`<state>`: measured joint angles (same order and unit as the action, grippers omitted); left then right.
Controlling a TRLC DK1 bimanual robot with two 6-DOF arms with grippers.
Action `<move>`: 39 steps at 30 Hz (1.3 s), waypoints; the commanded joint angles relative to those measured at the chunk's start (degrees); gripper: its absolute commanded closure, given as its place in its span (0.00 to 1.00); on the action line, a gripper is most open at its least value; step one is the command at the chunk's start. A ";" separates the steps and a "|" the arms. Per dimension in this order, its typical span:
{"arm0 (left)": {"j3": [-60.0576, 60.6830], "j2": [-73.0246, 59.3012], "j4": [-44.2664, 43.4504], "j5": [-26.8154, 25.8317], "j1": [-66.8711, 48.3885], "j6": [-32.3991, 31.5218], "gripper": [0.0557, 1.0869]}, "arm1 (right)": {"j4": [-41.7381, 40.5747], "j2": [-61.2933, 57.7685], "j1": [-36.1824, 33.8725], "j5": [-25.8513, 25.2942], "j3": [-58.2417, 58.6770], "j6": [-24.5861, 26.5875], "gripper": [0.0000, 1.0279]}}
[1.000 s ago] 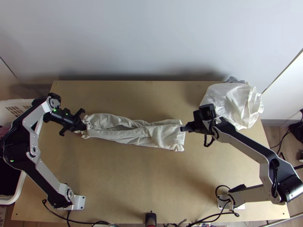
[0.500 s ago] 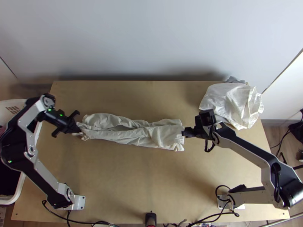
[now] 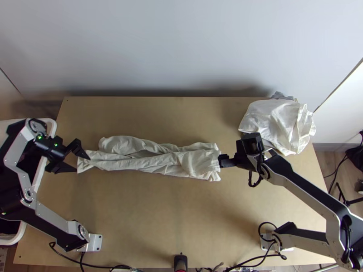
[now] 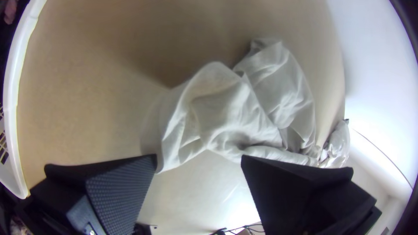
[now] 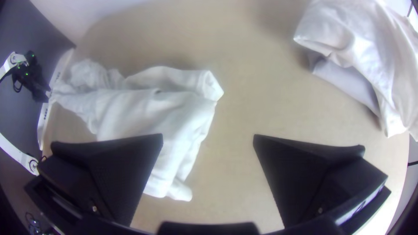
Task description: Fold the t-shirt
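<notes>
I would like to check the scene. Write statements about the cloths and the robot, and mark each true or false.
1. The t-shirt lies in a long, narrow bundle. True.
2. The left end effector is open. True.
3. The right end effector is shut. False: the right end effector is open.
4. The second cloth lies at the table's near left. False: the second cloth lies at the far right.

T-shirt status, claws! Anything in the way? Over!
Left claw open, right claw open. T-shirt: long, rumpled strip, a claw by each end. Cloth pile off to one side, not blocking.
</notes>
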<state>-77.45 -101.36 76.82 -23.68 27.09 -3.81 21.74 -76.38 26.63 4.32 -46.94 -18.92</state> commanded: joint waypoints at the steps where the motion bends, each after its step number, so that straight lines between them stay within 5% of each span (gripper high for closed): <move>1: 2.92 1.43 0.62 0.04 4.90 4.34 0.05 | 2.70 3.52 1.76 -0.01 -0.35 -0.68 0.07; 13: 3.01 0.02 -0.09 0.30 12.63 8.56 0.05 | 6.30 4.13 2.81 -0.01 -1.84 -1.03 0.07; 30: 4.50 -1.03 -5.10 1.27 8.24 5.31 0.05 | 7.36 4.48 2.63 -0.01 -2.02 -0.86 0.10; 39: 7.40 -0.42 -17.84 -1.10 11.14 4.61 0.05 | 8.15 4.84 2.63 -0.01 -2.54 -0.86 0.10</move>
<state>-71.40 -102.13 65.67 -22.65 37.43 1.72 29.52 -71.57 29.19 4.32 -49.08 -19.81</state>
